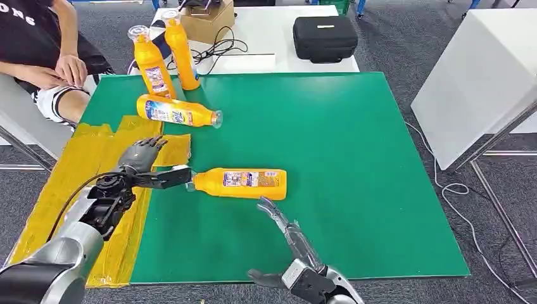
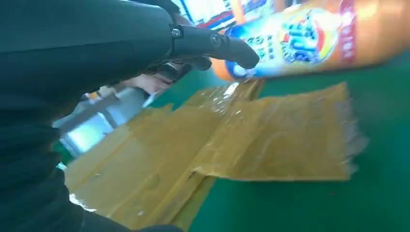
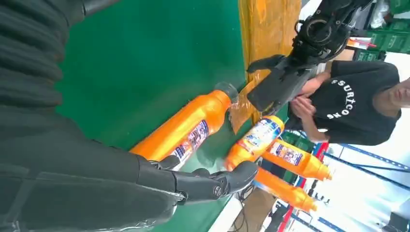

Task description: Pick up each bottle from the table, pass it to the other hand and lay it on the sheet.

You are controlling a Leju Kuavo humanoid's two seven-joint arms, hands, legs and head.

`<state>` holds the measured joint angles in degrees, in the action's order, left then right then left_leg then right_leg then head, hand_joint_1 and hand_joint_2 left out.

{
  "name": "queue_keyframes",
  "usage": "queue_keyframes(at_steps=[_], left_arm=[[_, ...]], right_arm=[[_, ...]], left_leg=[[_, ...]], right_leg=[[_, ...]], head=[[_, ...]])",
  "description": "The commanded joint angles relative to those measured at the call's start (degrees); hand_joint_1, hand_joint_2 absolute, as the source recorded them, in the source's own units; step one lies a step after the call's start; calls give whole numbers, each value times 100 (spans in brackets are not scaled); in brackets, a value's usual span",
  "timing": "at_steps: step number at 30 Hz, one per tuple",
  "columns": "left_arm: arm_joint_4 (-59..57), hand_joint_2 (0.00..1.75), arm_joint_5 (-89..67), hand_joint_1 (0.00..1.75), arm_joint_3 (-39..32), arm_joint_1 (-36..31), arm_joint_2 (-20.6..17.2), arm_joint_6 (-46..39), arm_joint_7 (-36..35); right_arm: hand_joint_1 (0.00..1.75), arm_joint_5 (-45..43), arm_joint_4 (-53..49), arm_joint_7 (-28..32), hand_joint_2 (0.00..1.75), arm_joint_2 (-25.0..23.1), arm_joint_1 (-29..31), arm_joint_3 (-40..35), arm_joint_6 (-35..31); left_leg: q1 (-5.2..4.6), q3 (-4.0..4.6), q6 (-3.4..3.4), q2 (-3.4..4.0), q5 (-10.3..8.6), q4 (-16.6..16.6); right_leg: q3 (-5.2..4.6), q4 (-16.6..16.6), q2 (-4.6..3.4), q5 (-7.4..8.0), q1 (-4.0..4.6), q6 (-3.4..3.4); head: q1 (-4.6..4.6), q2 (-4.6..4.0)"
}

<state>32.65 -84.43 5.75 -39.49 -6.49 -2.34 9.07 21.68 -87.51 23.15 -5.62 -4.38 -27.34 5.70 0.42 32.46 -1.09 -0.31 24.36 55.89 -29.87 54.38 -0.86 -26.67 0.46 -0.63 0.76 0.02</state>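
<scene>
Orange bottle (image 1: 239,183) lies mid-counter (image 1: 354,190) (cap toward yellow sheet (image 1: 95,164)), between empty, spread-fingered left hand (image 1: 152,166) and right hand (image 1: 285,231).

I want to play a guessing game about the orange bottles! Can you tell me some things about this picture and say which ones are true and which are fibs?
1. Four orange bottles are on the green table. True.
2. All the bottles are standing up. False: two stand at the back, the far lying bottle and the near lying bottle are on their sides.
3. A bottle is lying on the yellow sheet. False: both lying bottles rest on bare green.
4. The left hand is by the near lying bottle's cap end. True.
5. The right hand is gripping a bottle. False: it holds nothing, fingers apart.
</scene>
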Motion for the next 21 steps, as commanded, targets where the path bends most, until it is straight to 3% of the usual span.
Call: queue_keyframes(at_steps=[1,2,4,6,8,14,16,18,19,21], left_arm=[[-279,175,122,0,-185,-274,180,-40,136],[-279,175,122,0,-185,-274,180,-40,136],[328,175,1206,0,-614,-8,324,-293,1140],[1290,175,2261,0,-745,389,392,-10,1762],[2592,175,3910,0,-814,919,489,606,2440],[4337,175,6722,0,-704,1555,873,1158,2541],[4461,175,7085,0,-581,1665,924,1163,2553],[4529,175,7845,0,-431,1850,933,1687,2598],[4624,175,8312,0,-328,1977,929,2192,2803],[4936,175,8529,0,-68,2266,1015,2471,3056]], right_arm=[[0,-25,308,-21,175,72,126,18,-40],[0,-25,308,-21,175,72,126,18,-40],[0,302,197,20,175,87,70,33,-497],[0,672,4,37,175,90,18,61,-1002],[0,2018,-238,-45,175,51,-4,145,-2456],[0,4720,-545,-1062,175,132,285,355,-4483],[0,5263,-436,-1388,175,167,490,472,-4570],[0,5871,-403,-1542,175,119,684,743,-4570],[0,6829,-498,-2027,175,159,814,811,-4570],[0,6832,-118,-2377,175,608,1272,665,-4570]], left_leg=[[3,-24,1,-9,11,2],[3,-11,1,-3,4,-1],[4,-21,2,-5,9,0],[3,-23,1,-11,10,-1],[1,-21,-1,-11,14,2],[-3,-3,-2,9,11,7],[-3,-4,-2,2,9,6],[-4,-13,-1,2,7,2],[-7,-7,-1,7,4,0],[-9,-9,-3,11,3,-1]], right_leg=[[33,-6,20,-11,3,-11],[16,-6,10,-3,3,-7],[28,-7,15,-8,4,-10],[31,-8,21,-11,3,-11],[30,-7,22,-15,1,-13],[5,1,-2,-6,-3,-10],[8,-3,5,-4,-4,-11],[17,-7,7,-3,-5,-12],[8,-5,-1,0,-8,-10],[9,-6,-4,1,-9,-10]], head=[[0,0],[0,0],[0,0],[2,0],[2,0],[2,0],[2,0],[0,0],[2,0],[0,0]])
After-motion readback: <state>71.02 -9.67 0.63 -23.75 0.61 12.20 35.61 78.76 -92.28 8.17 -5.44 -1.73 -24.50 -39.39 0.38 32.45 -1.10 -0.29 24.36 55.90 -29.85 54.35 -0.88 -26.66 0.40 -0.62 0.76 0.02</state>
